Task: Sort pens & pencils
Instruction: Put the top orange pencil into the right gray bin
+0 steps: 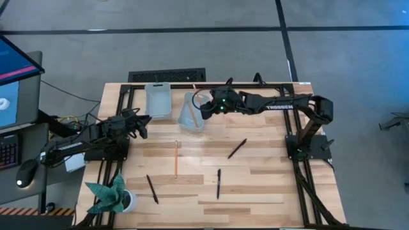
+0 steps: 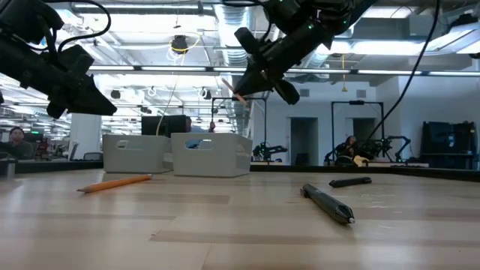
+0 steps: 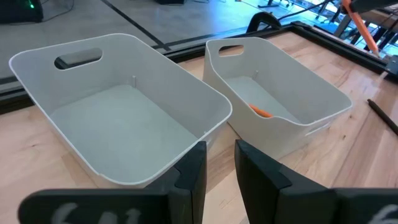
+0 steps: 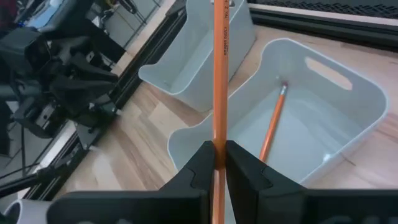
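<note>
Right gripper (image 4: 216,163) pinches a pencil (image 4: 220,74) above the right bin (image 4: 348,99) — apparently for release beside the pencil already inside — while the left gripper (image 3: 219,168) waits nearby, fingers narrowly parted.

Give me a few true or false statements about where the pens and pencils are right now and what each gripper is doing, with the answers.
1. The right gripper is shut on an orange pencil above a white bin. True.
2. That bin is empty. False: one pencil already lies inside it.
3. Three black pens lie on the table. True.
4. The left gripper holds a pen. False: its fingers are apart with nothing between them, facing the two bins.
5. No pencil is left on the table. False: one orange pencil lies on the wood.
</note>
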Available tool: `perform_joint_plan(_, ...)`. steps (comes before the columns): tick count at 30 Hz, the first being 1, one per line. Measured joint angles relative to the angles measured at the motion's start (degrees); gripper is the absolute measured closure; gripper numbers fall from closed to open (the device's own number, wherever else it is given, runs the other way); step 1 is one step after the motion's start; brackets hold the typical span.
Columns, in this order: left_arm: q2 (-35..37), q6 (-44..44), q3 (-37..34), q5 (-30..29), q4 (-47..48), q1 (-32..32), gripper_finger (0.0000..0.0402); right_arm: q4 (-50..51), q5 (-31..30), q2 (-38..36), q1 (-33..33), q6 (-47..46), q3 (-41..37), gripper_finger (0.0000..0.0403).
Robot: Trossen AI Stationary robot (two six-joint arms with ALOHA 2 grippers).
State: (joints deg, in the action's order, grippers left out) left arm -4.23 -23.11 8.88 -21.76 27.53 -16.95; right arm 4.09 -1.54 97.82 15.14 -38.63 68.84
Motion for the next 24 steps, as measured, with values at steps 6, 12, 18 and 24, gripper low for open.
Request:
perform_joint_plan(6, 0.0, 0.0, 0.0, 0.0, 0.0, -0.02, 0.0329, -2.21, -1.33, 0.0, -0.07, -0.01, 0.0, 0.0351)
perform_joint_plan(12, 0.0, 0.0, 0.0, -0.01, -0.01, -0.01, 0.0329, -4.32, -1.65, 0.0, -0.09, 0.0, 0.0, 0.0351)
perform_joint_plan(18, 0.0, 0.0, 0.0, -0.01, 0.0, -0.01, 0.0329, -6.68, -3.07, 3.73, -0.43, -0.52, -0.06, 0.0351)
perform_joint_plan(24, 0.0, 0.0, 0.0, 0.01, -0.02, 0.0, 0.0329, -7.99, -2.83, 9.41, -0.5, -0.35, 3.62, 0.0351)
